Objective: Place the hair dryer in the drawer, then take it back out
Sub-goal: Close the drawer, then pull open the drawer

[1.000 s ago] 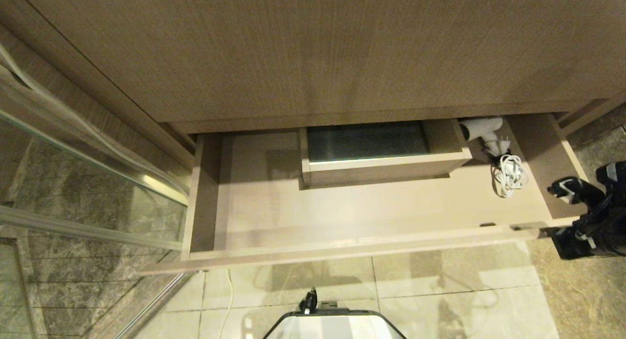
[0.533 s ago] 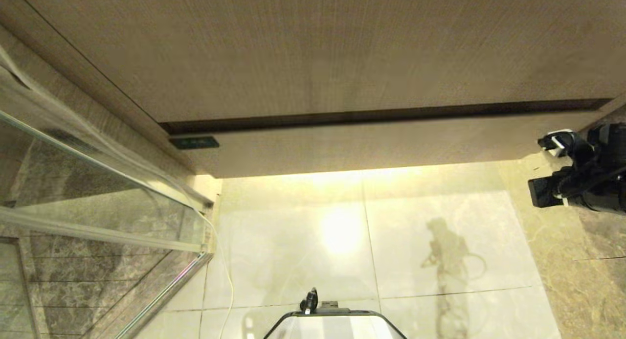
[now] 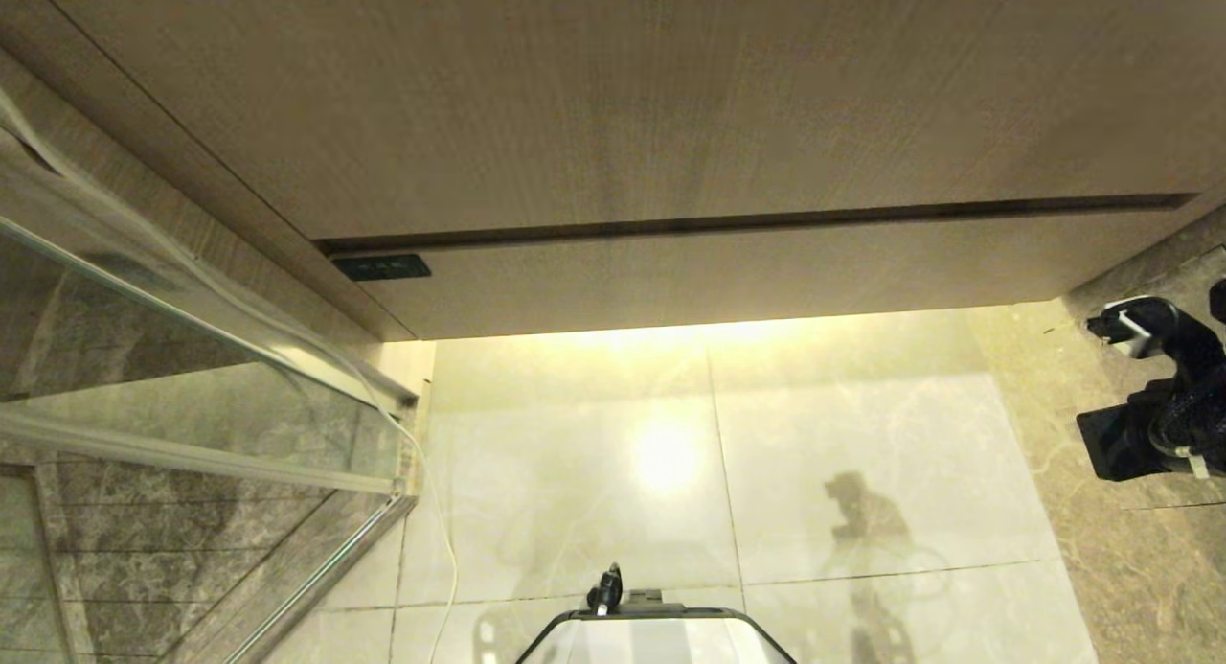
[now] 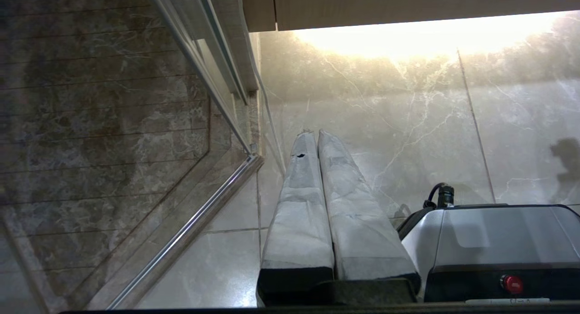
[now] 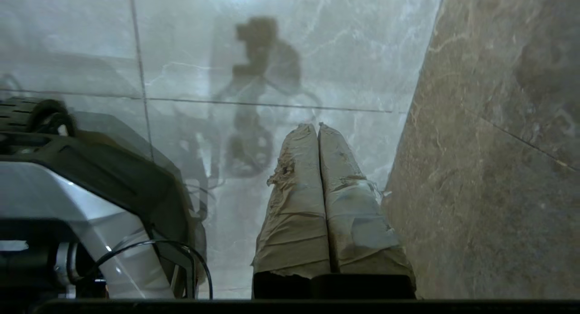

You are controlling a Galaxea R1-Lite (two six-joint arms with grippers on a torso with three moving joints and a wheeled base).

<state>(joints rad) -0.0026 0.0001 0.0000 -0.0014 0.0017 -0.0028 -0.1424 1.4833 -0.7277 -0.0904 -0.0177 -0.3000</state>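
The drawer (image 3: 728, 276) is closed, its flat light-wood front flush under the vanity, with a small dark label plate (image 3: 381, 266) at its left end. The hair dryer is hidden from every view. My right gripper (image 3: 1111, 325) hangs at the right edge of the head view, below and just right of the drawer's right end, clear of it. Its taped fingers (image 5: 294, 178) are pressed together with nothing between them, above the pale floor. My left gripper (image 4: 315, 133) is parked low beside the base, shut and empty.
A tall plain wood panel (image 3: 613, 99) rises above the drawer. A glass shower door with a metal rail (image 3: 192, 386) stands at the left, with a white cable (image 3: 448, 559) running down beside it. My base (image 3: 656, 640) is at the bottom. Dark marble (image 3: 1140, 549) borders the right.
The drawer, open a second ago with the hair dryer at its back right, has slid shut. My right gripper has drawn back from the drawer's right end.
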